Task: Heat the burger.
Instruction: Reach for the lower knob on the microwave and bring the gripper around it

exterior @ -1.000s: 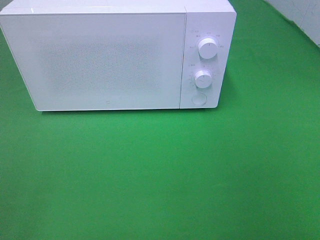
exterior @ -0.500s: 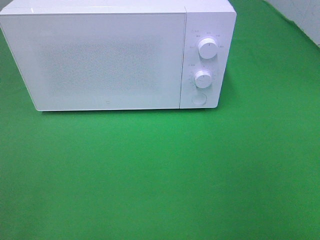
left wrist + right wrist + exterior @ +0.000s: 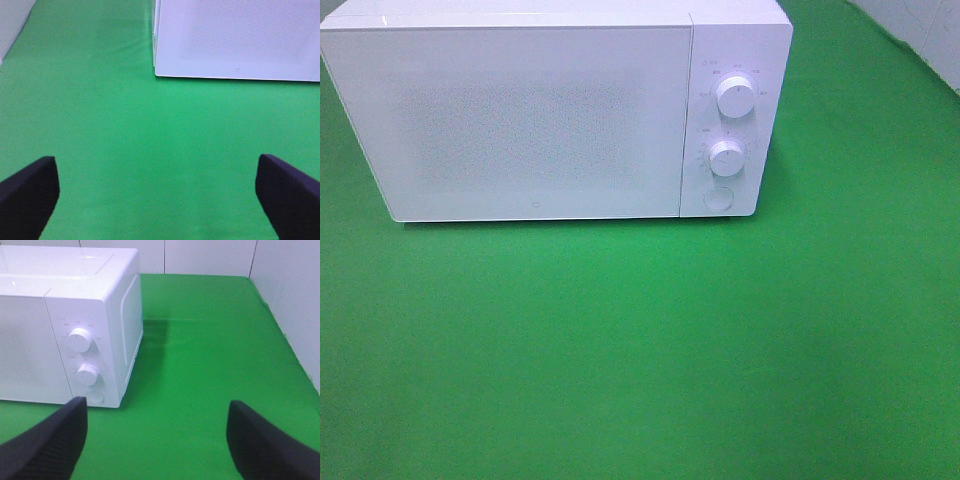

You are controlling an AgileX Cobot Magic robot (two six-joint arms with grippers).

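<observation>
Across the lower half of the overhead frame lies a bare green cloth (image 3: 640, 340), with neither arm in that view. The wrist cameras show the left gripper (image 3: 155, 172) with its two dark fingers (image 3: 30, 197) spread wide over the cloth and holding nothing, just short of the lower left corner of the oven's door. The right gripper (image 3: 157, 410) is equally wide apart and empty, its fingers (image 3: 50, 445) framing the cloth beside the control panel. Beyond them, in the upper left of the overhead frame, a white microwave (image 3: 535, 15) stands on the cloth with its door (image 3: 510, 120) shut. On the panel to the door's right an upper knob (image 3: 736, 97) sits above a lower knob (image 3: 726, 157) and a round button (image 3: 719, 198). The burger shows in none of the views, and the door's frosted front hides whatever is inside. A white wall (image 3: 920, 25) cuts the far upper right corner.
</observation>
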